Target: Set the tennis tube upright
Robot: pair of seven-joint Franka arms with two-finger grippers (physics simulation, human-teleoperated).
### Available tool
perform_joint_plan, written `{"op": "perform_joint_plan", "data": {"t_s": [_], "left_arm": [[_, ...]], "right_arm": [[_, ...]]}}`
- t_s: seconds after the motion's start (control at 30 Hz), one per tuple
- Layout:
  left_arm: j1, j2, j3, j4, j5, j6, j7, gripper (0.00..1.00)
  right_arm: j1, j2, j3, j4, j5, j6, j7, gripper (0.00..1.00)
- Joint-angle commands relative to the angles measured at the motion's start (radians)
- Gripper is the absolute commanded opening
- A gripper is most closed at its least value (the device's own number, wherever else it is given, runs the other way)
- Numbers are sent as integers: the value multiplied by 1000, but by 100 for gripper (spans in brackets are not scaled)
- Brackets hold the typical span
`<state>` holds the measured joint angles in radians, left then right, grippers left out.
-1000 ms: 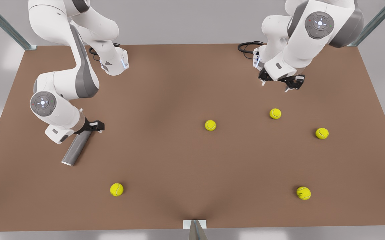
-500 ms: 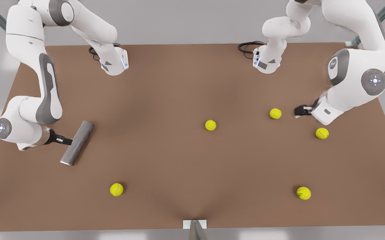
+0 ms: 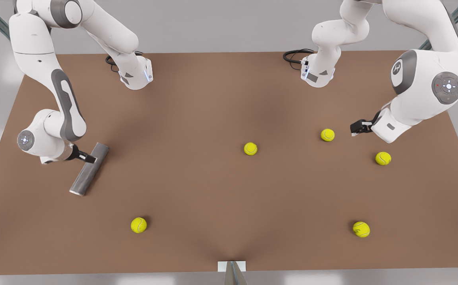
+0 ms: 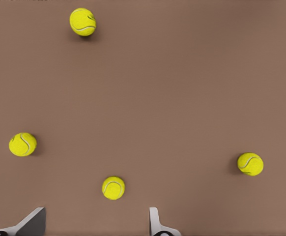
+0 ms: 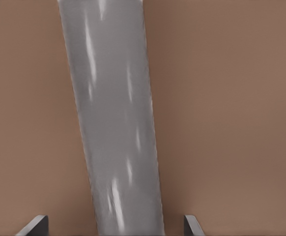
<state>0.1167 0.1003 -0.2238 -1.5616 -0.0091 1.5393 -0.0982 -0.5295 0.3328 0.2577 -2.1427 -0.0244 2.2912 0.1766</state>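
Tennis tube [image 3: 88, 170] lies flat on the table [image 3: 197, 190], at 9 o'clock in front view. Right jaws [image 3: 88, 159] spread, straddling it near its far end, nothing clamped. Left jaws [image 3: 355, 128] spread, waiting by the balls. Risk: off-centre grip lets tube pivot or roll away.

Even bright overhead light – soft shadows, pale glare streaks on tennis tube [image 5: 113, 123], perhaps slight softness

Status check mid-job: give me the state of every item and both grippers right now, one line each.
tennis tube: lying on its side on the table, not upright.
right gripper: open, fingers either side of the tube, not closed on it.
left gripper: open, empty, waiting near the tennis balls.
tennis balls: five, loose on the table.
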Motion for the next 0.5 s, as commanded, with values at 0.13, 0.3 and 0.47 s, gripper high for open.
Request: {"op": "perform_joint_plan", "data": {"t_s": [0.13, 0.3, 0.47], "left_arm": [[3, 1, 0, 0, -2, -1, 0, 100], [3, 2, 0, 0, -2, 1, 0, 100], [1, 4, 0, 0, -3, 4, 0, 100]], "right_arm": [[-4, 35, 0, -2, 0, 62, 1, 100], [-29, 52, 0, -63, 0, 159, -2, 100], [-29, 58, 0, -108, 0, 221, -2, 100]]}}
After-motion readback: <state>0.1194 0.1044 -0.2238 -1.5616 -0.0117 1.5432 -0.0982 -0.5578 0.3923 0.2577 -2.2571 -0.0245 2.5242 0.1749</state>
